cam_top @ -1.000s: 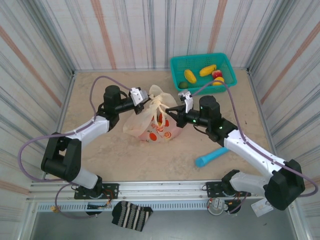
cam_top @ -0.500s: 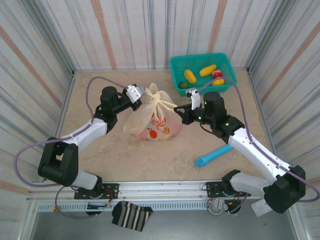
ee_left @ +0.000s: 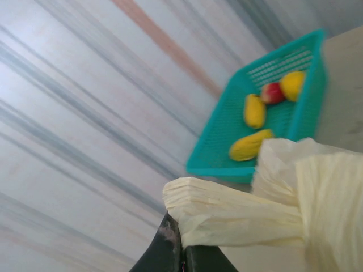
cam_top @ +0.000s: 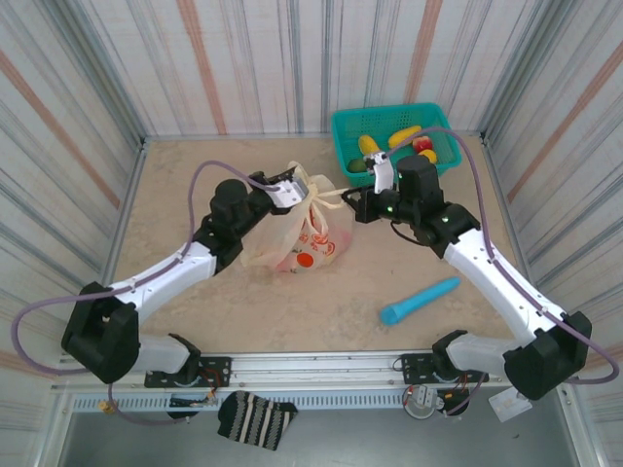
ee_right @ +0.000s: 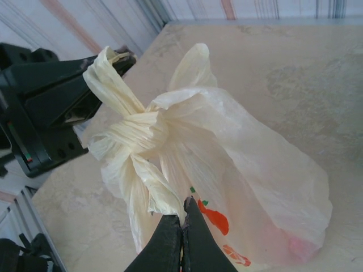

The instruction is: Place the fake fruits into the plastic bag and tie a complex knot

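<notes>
Both arms reach in toward mid-bench with elbows out to the sides and wrists facing each other across the plastic bag [cam_top: 297,243]. Left hand [cam_top: 297,191] is pressed together on one handle tail at the bag's top left; in the left wrist view its fingers [ee_left: 168,249] nip the bunched cream strip. Right hand [cam_top: 350,199] pinches the other tail just right of the knot [cam_top: 316,195]; in the right wrist view its fingertips [ee_right: 168,242] are closed on the strip running down from the knot. Bag sits on the bench [cam_top: 243,302] slightly behind centre, neck cinched. Fake fruits [cam_top: 371,147] lie in the teal basket [cam_top: 338,131] at the far right corner, near the right hand. Blue stick [cam_top: 419,300] lies front right, well apart from the bag. Open bench to the left and in front; striped walls [cam_top: 58,117] close three sides.
</notes>
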Available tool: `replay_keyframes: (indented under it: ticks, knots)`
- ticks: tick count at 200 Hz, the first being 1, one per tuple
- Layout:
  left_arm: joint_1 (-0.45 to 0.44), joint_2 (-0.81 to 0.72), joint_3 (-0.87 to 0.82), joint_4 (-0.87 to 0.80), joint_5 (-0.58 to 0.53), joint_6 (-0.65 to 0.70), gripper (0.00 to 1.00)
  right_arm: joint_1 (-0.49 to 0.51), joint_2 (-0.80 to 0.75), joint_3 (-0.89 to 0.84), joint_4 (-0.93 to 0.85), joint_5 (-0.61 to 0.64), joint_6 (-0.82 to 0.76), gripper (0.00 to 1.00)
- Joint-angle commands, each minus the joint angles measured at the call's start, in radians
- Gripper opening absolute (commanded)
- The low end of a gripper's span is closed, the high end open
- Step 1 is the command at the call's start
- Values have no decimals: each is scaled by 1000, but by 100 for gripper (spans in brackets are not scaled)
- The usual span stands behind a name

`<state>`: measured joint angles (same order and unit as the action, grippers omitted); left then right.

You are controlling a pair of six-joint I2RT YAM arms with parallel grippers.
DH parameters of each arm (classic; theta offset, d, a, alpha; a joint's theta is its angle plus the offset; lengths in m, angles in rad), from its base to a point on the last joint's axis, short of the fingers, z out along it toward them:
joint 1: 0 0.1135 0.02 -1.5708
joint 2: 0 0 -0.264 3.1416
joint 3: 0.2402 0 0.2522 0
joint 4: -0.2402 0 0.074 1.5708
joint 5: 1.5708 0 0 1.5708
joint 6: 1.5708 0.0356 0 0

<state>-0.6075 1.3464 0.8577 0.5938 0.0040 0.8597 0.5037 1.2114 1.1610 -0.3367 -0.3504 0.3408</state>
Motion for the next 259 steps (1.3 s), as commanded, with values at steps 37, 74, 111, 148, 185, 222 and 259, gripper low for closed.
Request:
replay_keyframes:
  ticks: [37,74,111,148,185,222,259]
  knots:
    - [-87,161,15,478,-527,297,0,67,44,25,25,371,276,0]
    - [-81,285,52,672,-713,257,0,153,72,10,-18,741,555,0]
    - [-45,298,10,712,-855,60,0,139,58,-34,-126,937,819,0]
    - [10,270,-37,575,-971,-206,0,65,66,-29,-248,1010,1003,0]
    - [146,164,-56,46,-946,-784,0,-25,79,-54,-272,1004,1049,0]
    - [213,159,-61,5,-889,-849,0,-138,63,-123,-264,1002,1050,0]
    - [214,176,-63,0,-874,-847,0,-182,44,-181,-277,1070,1030,0]
